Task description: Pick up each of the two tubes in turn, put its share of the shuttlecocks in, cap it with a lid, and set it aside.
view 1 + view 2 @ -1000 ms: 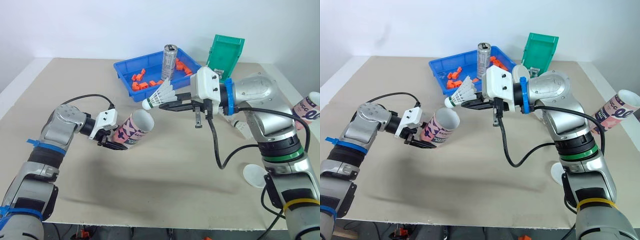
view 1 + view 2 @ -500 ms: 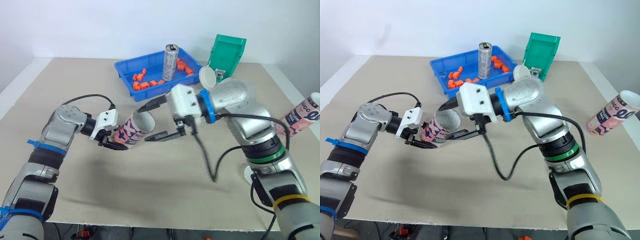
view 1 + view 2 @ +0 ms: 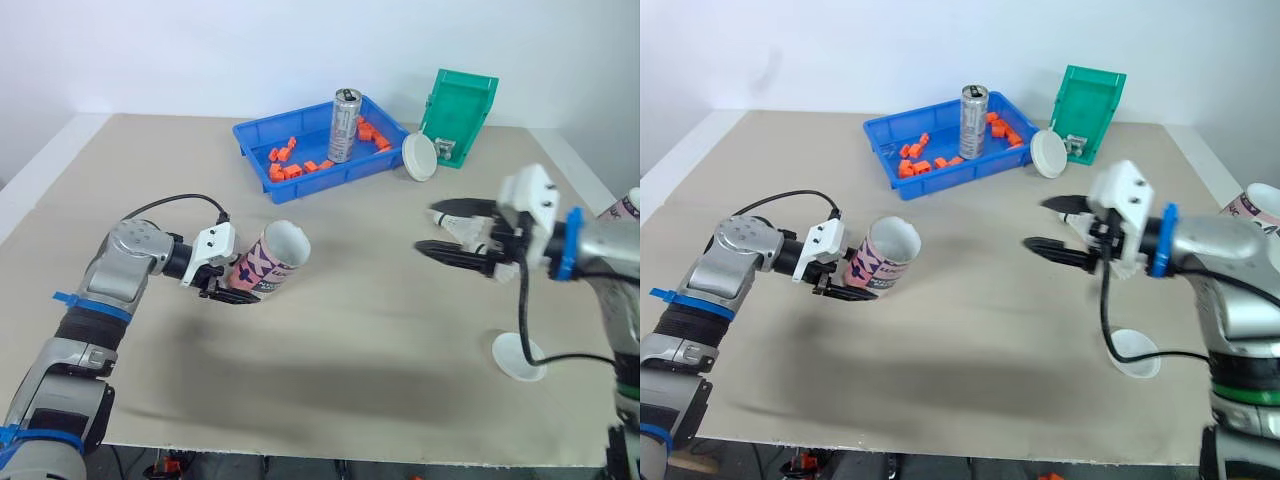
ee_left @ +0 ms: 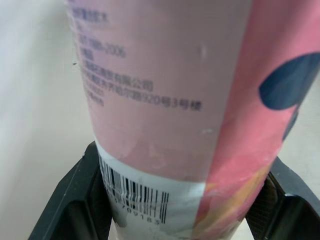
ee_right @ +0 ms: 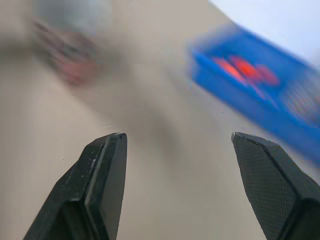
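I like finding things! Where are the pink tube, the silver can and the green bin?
pink tube (image 3: 264, 266): left eye view, on its printed side.
silver can (image 3: 343, 126): left eye view, middle of its body.
green bin (image 3: 461, 106): left eye view, on its tilted wall.

At the far side of the beige table (image 3: 330, 330) sits a shallow blue plastic tray (image 3: 255, 148) holding small orange blocks (image 3: 288, 166) and an upright silver metal can (image 3: 343, 125). A green plastic bin (image 3: 458, 115) stands just right of the tray.

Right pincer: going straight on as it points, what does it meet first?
Probably the tube in the left pincer; only bare table lies between, though height is hard to judge.
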Robot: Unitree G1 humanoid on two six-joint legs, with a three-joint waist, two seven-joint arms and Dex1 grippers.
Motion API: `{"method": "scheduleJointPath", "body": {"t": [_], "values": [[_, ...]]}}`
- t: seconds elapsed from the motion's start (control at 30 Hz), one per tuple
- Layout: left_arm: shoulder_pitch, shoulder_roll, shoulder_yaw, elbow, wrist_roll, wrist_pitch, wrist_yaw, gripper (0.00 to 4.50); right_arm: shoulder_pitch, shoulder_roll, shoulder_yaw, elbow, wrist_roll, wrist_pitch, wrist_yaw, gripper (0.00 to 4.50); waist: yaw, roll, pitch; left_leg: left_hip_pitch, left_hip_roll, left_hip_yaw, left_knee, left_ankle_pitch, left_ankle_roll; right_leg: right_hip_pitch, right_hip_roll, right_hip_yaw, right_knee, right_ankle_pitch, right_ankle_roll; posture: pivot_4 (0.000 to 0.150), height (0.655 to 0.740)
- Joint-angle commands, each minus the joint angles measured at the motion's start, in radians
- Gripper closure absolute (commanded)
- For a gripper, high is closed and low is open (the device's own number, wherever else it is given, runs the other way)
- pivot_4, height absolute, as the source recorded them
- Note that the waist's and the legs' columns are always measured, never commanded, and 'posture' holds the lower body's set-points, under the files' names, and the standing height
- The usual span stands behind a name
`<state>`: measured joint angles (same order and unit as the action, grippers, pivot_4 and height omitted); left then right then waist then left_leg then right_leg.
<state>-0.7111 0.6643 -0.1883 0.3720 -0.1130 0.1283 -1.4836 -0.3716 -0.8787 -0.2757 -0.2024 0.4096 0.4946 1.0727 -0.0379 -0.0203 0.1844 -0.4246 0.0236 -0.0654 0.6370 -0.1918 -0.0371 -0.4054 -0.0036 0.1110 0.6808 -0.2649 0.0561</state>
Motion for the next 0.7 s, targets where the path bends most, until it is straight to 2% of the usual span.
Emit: {"method": "scheduleJointPath", "body": {"t": [0.03, 0.13, 0.23, 0.47, 0.7], "values": [[0.013, -0.008, -0.017, -0.014, -0.003, -0.011, 0.001, 1.52, 0.134, -0.019, -0.179, -0.007, -0.018, -0.005, -0.083, 0.89, 0.000, 0.000, 0.000, 0.000, 0.000, 0.000, 0.000, 0.000, 0.000, 0.000, 0.000, 0.000, 0.000, 0.000, 0.000, 0.150, 0.7400], [-0.002, -0.018, -0.015, 0.006, -0.001, -0.026, 0.011, 1.52, 0.245, 0.004, -0.271, 0.012, -0.003, 0.011, -0.131, 0.89, 0.000, 0.000, 0.000, 0.000, -0.001, 0.000, 0.001, 0.000, 0.000, 0.001, 0.000, 0.000, 0.000, 0.000, 0.002, 0.150, 0.7400], [-0.007, -0.025, -0.015, 0.012, -0.005, -0.029, 0.013, 1.52, 0.313, 0.018, -0.281, 0.031, -0.007, -0.003, -0.154, 0.89, -0.005, 0.000, 0.000, 0.001, -0.001, 0.000, 0.001, 0.001, 0.001, 0.001, 0.000, 0.000, 0.000, -0.001, 0.006, 0.150, 0.7400], [-0.007, -0.030, -0.019, 0.015, -0.003, -0.035, 0.019, 1.52, 0.290, 0.047, -0.226, 0.199, -0.034, -0.055, -0.208, 0.89, -0.010, 0.000, 0.000, 0.003, 0.000, 0.003, 0.001, 0.004, 0.006, 0.001, 0.000, 0.002, 0.000, 0.003, 0.007, 0.150, 0.7400], [-0.009, -0.031, -0.018, 0.016, -0.004, -0.035, 0.021, 1.52, 0.170, 0.068, -0.138, 0.393, -0.065, -0.111, -0.246, 0.89, -0.011, 0.000, 0.000, 0.003, 0.000, 0.005, 0.001, 0.004, 0.006, 0.001, 0.000, 0.003, 0.000, 0.004, 0.007, 0.150, 0.7400]]}}
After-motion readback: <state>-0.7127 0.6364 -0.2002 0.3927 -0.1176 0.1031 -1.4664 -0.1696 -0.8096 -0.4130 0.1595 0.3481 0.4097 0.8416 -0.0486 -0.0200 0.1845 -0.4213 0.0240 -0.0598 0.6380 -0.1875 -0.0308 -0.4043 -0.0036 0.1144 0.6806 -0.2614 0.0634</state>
